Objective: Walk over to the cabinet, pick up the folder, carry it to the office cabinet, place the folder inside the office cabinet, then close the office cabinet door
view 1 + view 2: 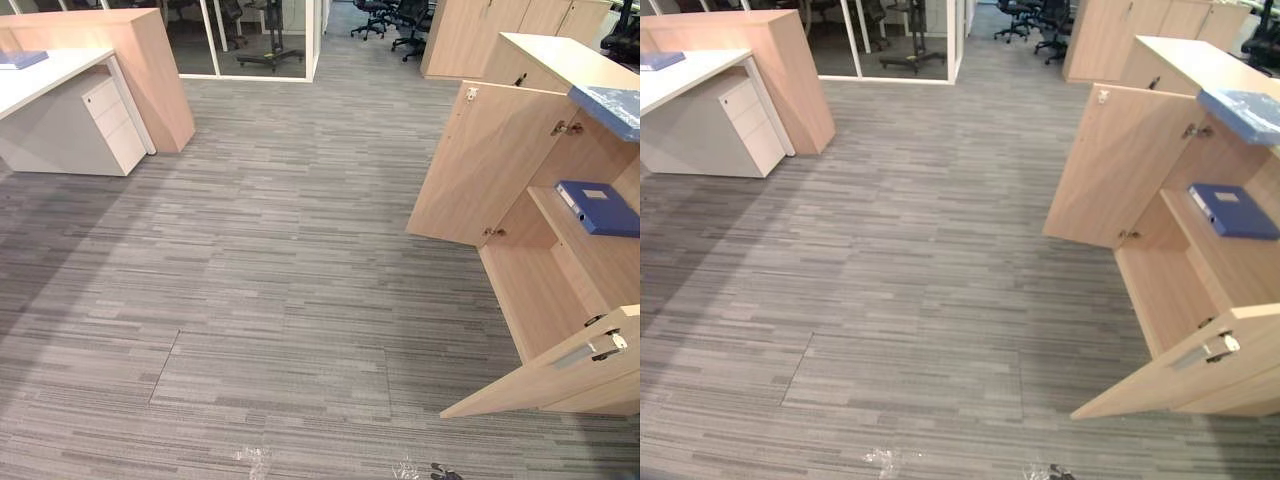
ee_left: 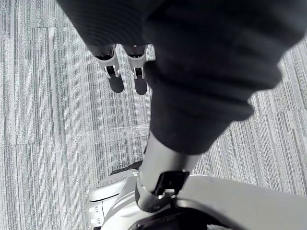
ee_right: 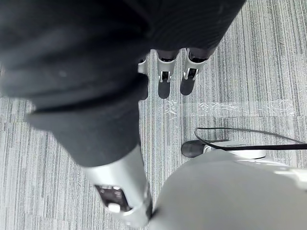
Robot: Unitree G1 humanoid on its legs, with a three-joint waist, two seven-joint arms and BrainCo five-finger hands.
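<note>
Grey striped carpet floor [image 1: 260, 300] fills the near ground. Left robot hand [image 2: 115, 79] hangs over the carpet, fingers straight and relaxed, holding nothing. Right robot hand [image 3: 164, 84] is the same: loosely spread, empty.

Blue ring-binder folder [image 1: 598, 208] lies flat on a shelf inside the light wood office cabinet [image 1: 545, 300] at the right. Both doors are swung open: far door [image 1: 485, 165] and near door [image 1: 555, 375].

Judgement: the folder looks already placed, so the step in hand is closing the doors. The robot stands well apart from the cabinet and faces past it. The next move calls for a turn to the right and a step closer, then a flat push on the near door, then on the far one.

Hard to make out:
- The cabinet is cut off at the right edge, so the folder's far end is hidden.
- Blue plastic-wrapped flat item [image 1: 610, 108] on the cabinet top is also cut off; can't say what it is.
- Small blue flat item [image 1: 20, 59] on the white tabletop [image 1: 60, 72] far left is too small to tell if it is a folder.
</note>
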